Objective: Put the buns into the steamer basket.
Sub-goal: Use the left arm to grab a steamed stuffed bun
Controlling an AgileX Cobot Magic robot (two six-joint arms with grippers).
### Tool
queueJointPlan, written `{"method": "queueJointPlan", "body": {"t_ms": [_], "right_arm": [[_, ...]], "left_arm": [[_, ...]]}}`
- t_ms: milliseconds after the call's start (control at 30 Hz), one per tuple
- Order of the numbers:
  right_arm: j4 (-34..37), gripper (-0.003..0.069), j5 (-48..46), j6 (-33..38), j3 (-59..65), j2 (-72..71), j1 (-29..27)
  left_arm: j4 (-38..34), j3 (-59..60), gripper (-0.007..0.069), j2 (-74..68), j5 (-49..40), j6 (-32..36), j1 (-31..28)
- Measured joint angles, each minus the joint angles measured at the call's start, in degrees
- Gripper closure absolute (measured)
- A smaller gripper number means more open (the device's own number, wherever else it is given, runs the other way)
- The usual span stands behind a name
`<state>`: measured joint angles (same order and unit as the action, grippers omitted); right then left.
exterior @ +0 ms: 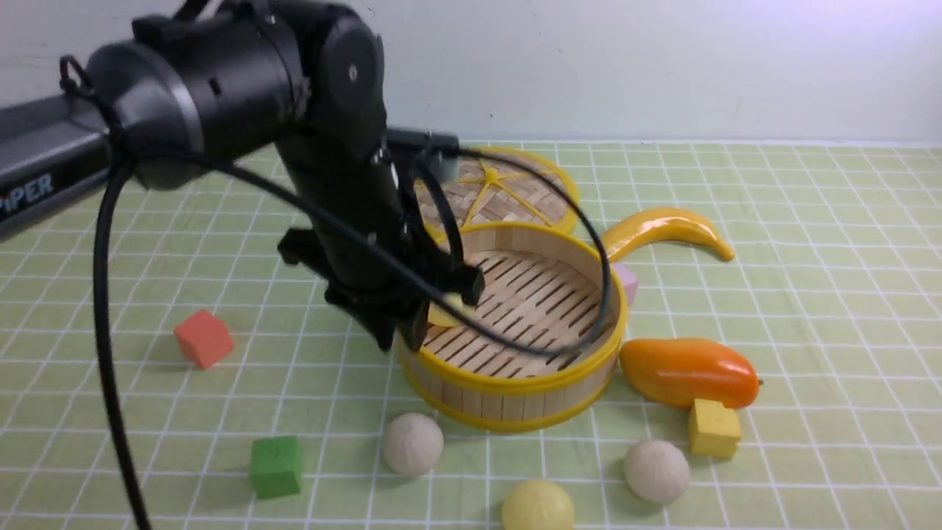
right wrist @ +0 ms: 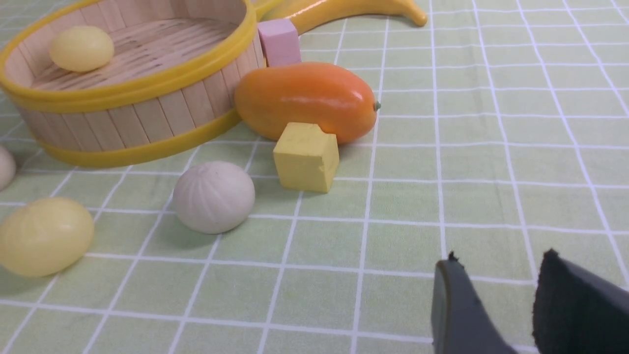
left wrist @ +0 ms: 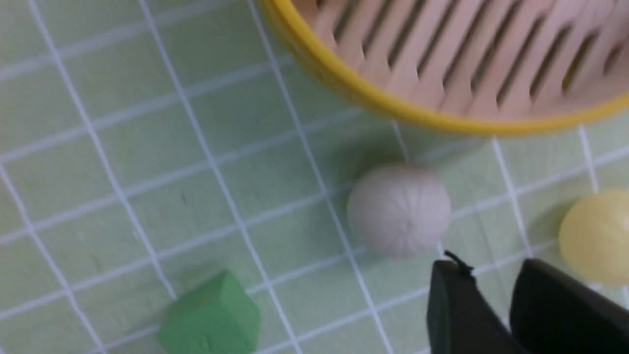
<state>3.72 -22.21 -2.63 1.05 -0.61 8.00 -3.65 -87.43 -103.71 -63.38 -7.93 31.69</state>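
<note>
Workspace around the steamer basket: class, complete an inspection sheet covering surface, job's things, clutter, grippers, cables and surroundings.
Surface: green grid cloth, flat.
Job's things: steamer basket holds one pale yellow bun; on the cloth in front lie left off-white bun, right off-white bun, second yellow bun.
Clutter: red cube, green cube, yellow cube, pink cube, mango, banana, woven lid.
Grippers: left gripper at the basket's left rim, slightly open, empty; right gripper open, empty.
Cables: black cable hangs from the left arm.
Surroundings: plain wall.

Front faces forward; close wrist views share steamer basket (right wrist: 147,115).
</note>
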Motion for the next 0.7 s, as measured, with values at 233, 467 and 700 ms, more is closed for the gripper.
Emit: {"method": "queueJointPlan", "body": {"t_ms": [233,467,700], "right_arm": [[0.0,0.042,0.0,0.0,0.0,0.0,0.0],[0.0,0.042,0.0,0.0,0.0,0.0,0.0],[0.0,0.042,0.0,0.0,0.0,0.0,0.0]], "left_arm": [[-1.3,10.2,0.0522,-0.4,10.8,0.6,0.5],[-1.1,10.4,0.0327,-3.2,14.1,0.6,-0.3],[0.3,10.4,0.0298,-5.6,16.7,0.6,-0.3]]}}
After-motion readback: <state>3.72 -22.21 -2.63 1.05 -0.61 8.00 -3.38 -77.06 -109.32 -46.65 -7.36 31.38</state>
